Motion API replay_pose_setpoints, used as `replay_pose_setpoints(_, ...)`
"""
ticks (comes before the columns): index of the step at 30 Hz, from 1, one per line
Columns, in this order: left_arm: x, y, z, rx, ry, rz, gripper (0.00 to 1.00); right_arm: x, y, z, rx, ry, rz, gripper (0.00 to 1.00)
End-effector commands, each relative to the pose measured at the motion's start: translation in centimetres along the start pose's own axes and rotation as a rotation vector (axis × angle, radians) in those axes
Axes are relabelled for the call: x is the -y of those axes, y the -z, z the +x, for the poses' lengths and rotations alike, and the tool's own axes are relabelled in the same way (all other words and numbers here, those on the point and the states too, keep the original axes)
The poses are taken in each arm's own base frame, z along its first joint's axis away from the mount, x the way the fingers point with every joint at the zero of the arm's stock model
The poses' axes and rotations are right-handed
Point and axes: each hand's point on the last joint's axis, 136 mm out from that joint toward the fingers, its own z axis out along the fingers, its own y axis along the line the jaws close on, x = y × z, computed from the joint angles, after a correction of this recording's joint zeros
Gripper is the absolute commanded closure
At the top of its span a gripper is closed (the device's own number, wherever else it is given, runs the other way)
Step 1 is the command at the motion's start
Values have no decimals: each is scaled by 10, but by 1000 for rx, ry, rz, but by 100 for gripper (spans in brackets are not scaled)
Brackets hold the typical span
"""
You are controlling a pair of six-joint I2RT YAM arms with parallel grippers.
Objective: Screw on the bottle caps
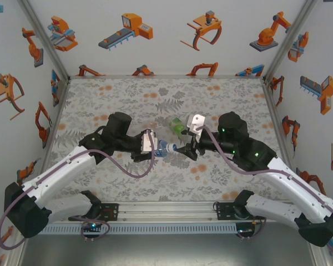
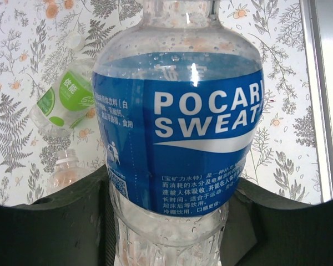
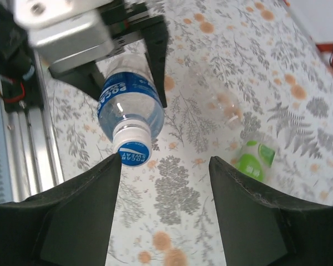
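**Blue bottle point(image 1: 162, 147) clamped; right jaws apart**

Count three bottles. The blue bottle is pinched round its lower body by the left gripper point(image 1: 154, 145) and held above the table point(image 1: 100, 100), with its neck pointing toward the right gripper point(image 1: 184, 148). The green bottle point(image 1: 177, 126) and the plain bottle point(image 3: 222, 100) lie on their sides on the table, near each other, beyond the grippers.

Count one cap point(image 3: 133, 148) with certainty: white, with a blue-printed top, seated on the neck of the blue bottle. You cannot tell whether the other two bottles carry caps.

Note that the right gripper's fingers point(image 3: 83, 216) stand spread with nothing between them. The cap sits just beside one fingertip; whether it touches cannot be told.
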Motion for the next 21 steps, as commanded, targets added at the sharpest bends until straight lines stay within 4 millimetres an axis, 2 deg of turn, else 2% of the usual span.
replay_pose_setpoints(1,3,7,-14,47,-45,12,100,-23,0,-9,94,155,-124,41)
replay_pose_setpoints(4,4,7,-15,50,-45,15,100,-31,0,-10,136,167,-165,42)
replay_pose_setpoints(17,7,8,-18,68,-55,27,100,-23,-10,1,122,138,-122,54)
replay_pose_setpoints(21,7,9,-19,69,-60,23,100,-22,-12,3,122,121,-120,61)
